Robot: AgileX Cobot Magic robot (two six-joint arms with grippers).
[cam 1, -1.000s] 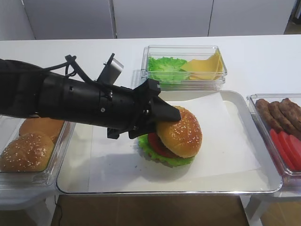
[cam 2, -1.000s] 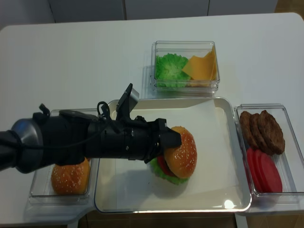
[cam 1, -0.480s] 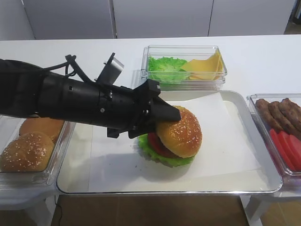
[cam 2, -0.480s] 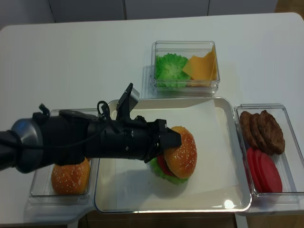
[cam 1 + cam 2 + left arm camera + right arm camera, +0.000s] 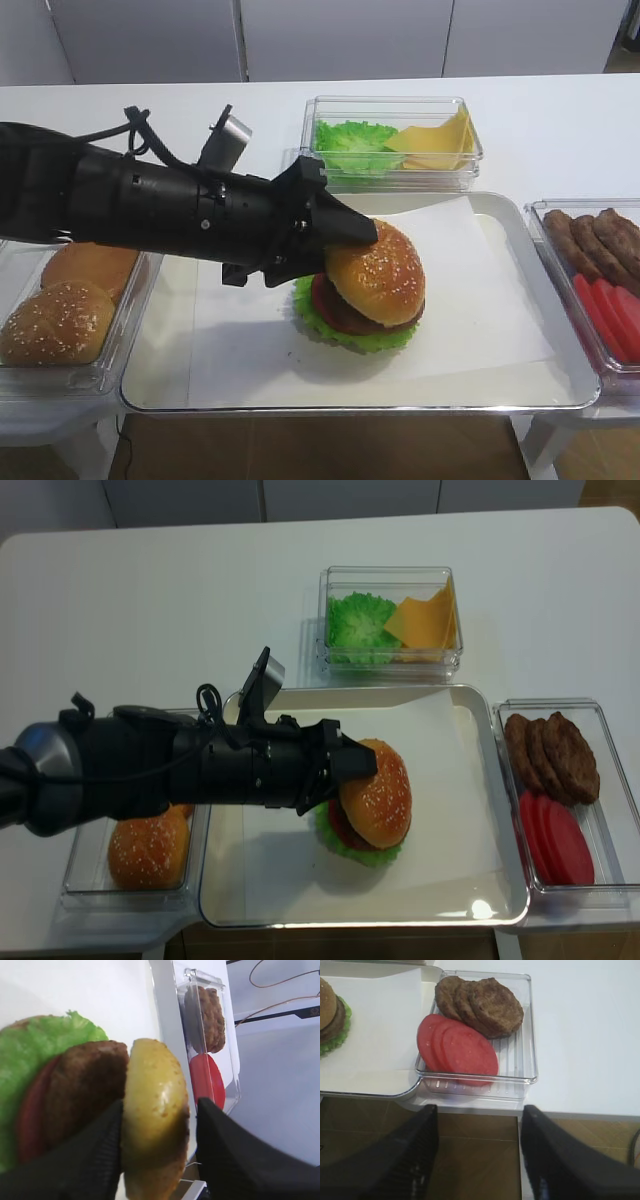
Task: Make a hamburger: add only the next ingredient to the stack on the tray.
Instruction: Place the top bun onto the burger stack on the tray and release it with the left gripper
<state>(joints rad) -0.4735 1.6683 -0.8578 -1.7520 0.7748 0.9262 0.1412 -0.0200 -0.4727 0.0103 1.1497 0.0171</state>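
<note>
The sesame-seeded bun top [image 5: 378, 272] rests on the stack [image 5: 345, 335] of lettuce, tomato and brown patty on the paper-lined silver tray [image 5: 350, 408]. My left gripper [image 5: 336, 255] reaches in from the left and straddles the bun's left edge. In the left wrist view the bun top [image 5: 155, 1115] lies against one finger [image 5: 100, 1155], with a gap to the other finger [image 5: 225, 1150], so the jaws are open. Patty [image 5: 85, 1085] and lettuce [image 5: 30, 1060] show beside it. My right gripper [image 5: 479, 1115] hangs open and empty beyond the table's front edge.
A clear container of lettuce and cheese [image 5: 392, 140] stands behind the tray. A bin of sesame buns [image 5: 60, 310] sits at the left under my left arm. A container of patties and tomato slices [image 5: 480, 1025] borders the tray's right side.
The left jaws have parted from the bun top, which is still tilted on the stack. The left arm has drawn back slightly to the left.
</note>
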